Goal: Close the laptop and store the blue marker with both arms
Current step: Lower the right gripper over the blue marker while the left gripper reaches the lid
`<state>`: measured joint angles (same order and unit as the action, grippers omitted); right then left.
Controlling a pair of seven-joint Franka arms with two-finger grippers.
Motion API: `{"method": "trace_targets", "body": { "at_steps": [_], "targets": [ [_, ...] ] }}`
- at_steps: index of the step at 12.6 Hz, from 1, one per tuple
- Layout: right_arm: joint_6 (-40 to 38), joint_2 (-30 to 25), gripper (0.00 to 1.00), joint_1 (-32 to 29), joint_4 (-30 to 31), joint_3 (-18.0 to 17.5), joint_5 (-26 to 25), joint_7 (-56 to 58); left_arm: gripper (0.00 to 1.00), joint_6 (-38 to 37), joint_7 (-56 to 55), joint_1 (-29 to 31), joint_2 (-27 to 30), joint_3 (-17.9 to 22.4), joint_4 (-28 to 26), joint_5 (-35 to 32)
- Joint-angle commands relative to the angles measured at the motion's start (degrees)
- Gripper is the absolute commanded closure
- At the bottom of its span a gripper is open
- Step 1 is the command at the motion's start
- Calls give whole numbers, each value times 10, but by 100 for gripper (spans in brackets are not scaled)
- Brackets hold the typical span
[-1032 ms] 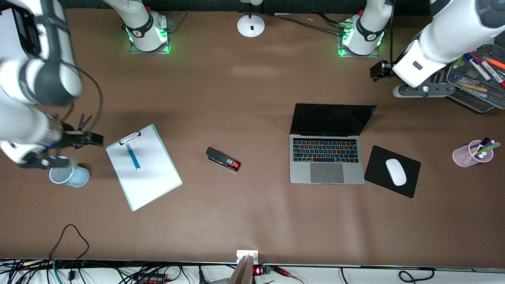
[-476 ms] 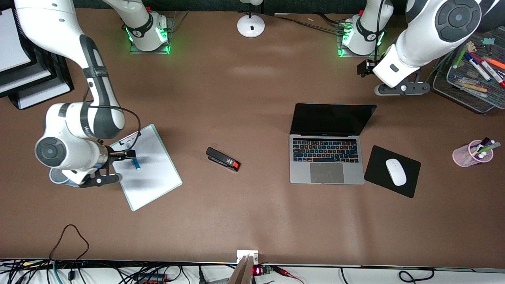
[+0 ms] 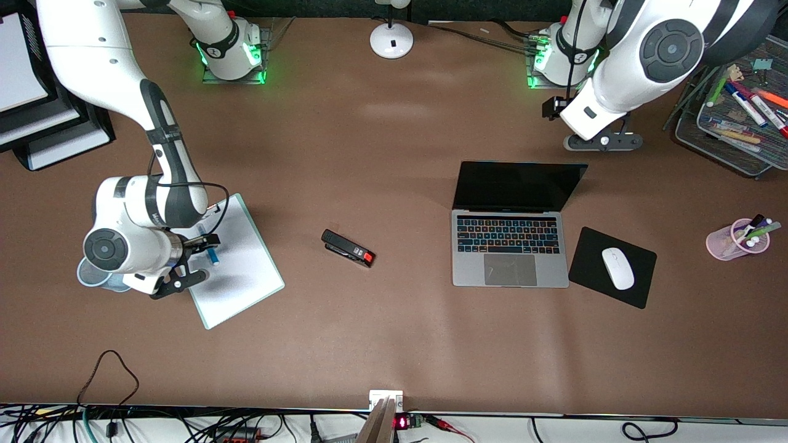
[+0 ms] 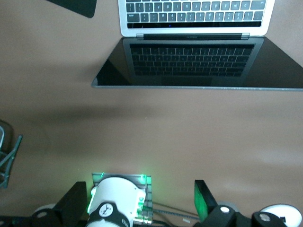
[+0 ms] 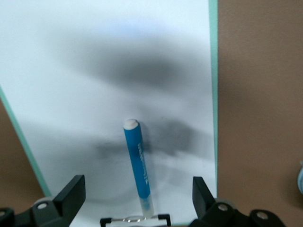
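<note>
The laptop (image 3: 510, 246) stands open on the table toward the left arm's end, with its black screen (image 4: 199, 64) upright. The blue marker (image 3: 212, 255) lies on a white clipboard (image 3: 237, 277) toward the right arm's end. My right gripper (image 3: 205, 242) hangs open just over the marker (image 5: 138, 163), one finger on each side and neither touching it. It covers part of the marker in the front view. My left gripper (image 3: 552, 108) is open and empty in the air, over bare table between the laptop's lid and the left arm's base (image 4: 120, 203).
A black stapler (image 3: 348, 248) lies between clipboard and laptop. A white mouse (image 3: 617, 268) sits on a black pad (image 3: 591, 246) beside the laptop. A pink pen cup (image 3: 726, 243), a wire tray (image 3: 732, 147) of markers, a light blue cup (image 3: 86, 278) and a lamp base (image 3: 391, 40) stand around.
The right arm has swung in from the table's end and lowered its open gripper over the marker. The left arm has moved from the wire tray toward the laptop's lid.
</note>
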<state>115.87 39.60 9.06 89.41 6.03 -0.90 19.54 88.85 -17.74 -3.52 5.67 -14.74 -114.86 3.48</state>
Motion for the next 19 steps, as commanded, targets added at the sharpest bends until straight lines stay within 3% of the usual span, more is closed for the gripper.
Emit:
{"method": "trace_targets", "body": {
  "at_steps": [1, 5, 7, 16, 19],
  "targets": [
    [18, -1, 0, -4, 12, -3, -2, 17, 0, 61, -4, 4, 21, -13, -59, 13],
    [32, 12, 21, -1, 12, -3, -2, 17, 0, 148, -3, 4, 14, -17, -114, 13],
    [39, 18, 26, -2, 11, -4, 2, 16, 0, 188, -4, 4, 1, -17, -127, 13],
    [55, 29, 50, 0, 11, -5, 3, 14, 0, 258, -2, 4, -64, -17, -114, 12],
    [56, 29, 52, 0, 9, -5, 25, 15, 0, 259, -1, 4, -86, -16, -85, 10]
  ]
}}
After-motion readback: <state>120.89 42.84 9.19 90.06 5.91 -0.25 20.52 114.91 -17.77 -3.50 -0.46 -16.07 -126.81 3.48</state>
